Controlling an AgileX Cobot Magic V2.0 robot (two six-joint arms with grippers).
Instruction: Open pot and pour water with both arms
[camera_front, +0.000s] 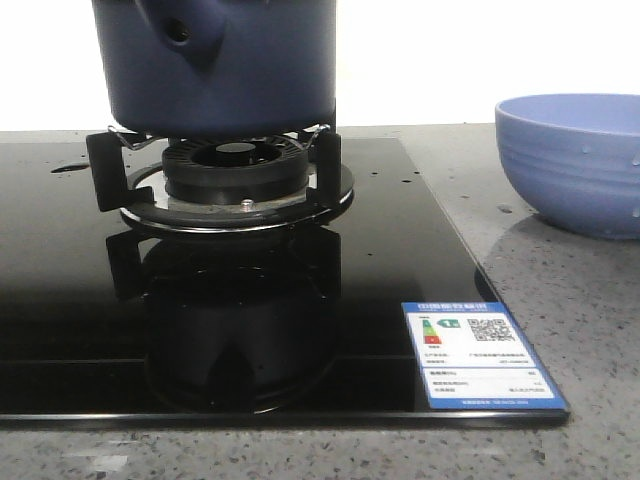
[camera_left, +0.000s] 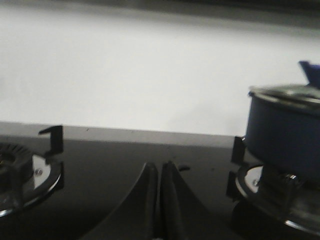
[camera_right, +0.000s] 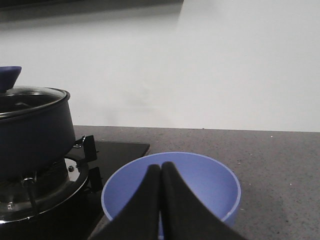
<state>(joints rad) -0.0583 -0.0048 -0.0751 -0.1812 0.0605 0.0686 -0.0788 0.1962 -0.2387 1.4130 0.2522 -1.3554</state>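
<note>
Pot (camera_front: 225, 60) on burner, lid on | left claw (camera_left: 160, 200) clenched, apart | right claw (camera_right: 161, 200) clenched, apart

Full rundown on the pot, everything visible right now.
The pot is a large matte navy cylinder sitting upright on the black supports of the gas burner on the black glass cooktop. A short hollow stub handle with a round hole faces the front camera. Its top is cropped in the front view; the wrist views show a metal-rimmed glass lid with a blue knob still on. Neither gripper touches it.
</note>
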